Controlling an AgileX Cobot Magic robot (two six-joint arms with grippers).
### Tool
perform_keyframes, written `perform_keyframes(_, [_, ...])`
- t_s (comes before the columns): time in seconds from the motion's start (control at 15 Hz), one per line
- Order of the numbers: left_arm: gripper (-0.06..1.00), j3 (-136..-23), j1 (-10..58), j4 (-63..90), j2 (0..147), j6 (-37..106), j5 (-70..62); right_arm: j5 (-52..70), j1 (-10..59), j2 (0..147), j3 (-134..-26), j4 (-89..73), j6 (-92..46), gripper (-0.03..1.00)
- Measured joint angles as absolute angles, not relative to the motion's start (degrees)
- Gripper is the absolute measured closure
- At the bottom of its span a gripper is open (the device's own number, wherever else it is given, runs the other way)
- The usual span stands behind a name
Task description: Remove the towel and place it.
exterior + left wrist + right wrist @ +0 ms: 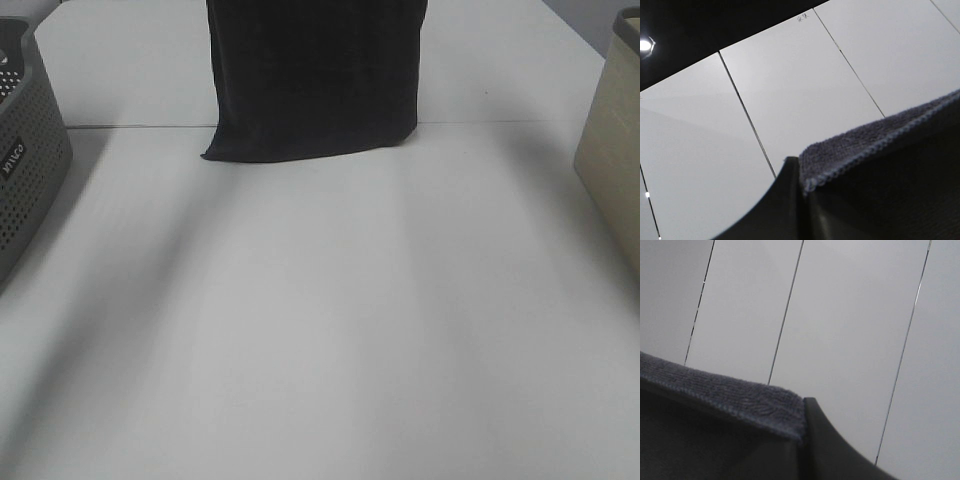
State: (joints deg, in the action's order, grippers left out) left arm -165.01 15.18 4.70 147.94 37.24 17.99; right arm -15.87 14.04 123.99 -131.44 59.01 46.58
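Note:
The dark towel hangs down from beyond the top of the exterior high view, and its lower hem reaches the white table at the back. Neither gripper shows in that view. In the left wrist view my left gripper is shut on a hemmed top corner of the towel, the cloth pressed against a dark finger. In the right wrist view my right gripper is shut on the other top corner of the towel, beside its dark finger. Both wrist cameras look past the cloth at pale panels.
A grey perforated basket stands at the left edge of the table. A beige bin stands at the right edge. A seam crosses the table just behind the towel's lower hem.

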Motion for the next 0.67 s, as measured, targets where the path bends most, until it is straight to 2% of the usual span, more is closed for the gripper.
perform_keyframes(0.27, [0.94, -165.0, 15.1, -1.8, 147.9, 29.5, 13.3, -15.3, 13.9, 124.2, -131.4, 58.5, 46.6, 0.96])
perform_keyframes(0.33, [0.94, -165.0, 15.1, -2.9, 147.9, 27.6, 8.4, -14.3, 13.9, 124.2, -130.7, 58.5, 46.6, 0.96])
perform_keyframes(0.67, [0.94, -165.0, 15.1, -3.0, 147.9, 27.3, 1.0, -13.4, 13.9, 124.2, -124.0, 58.4, 46.7, 0.96])
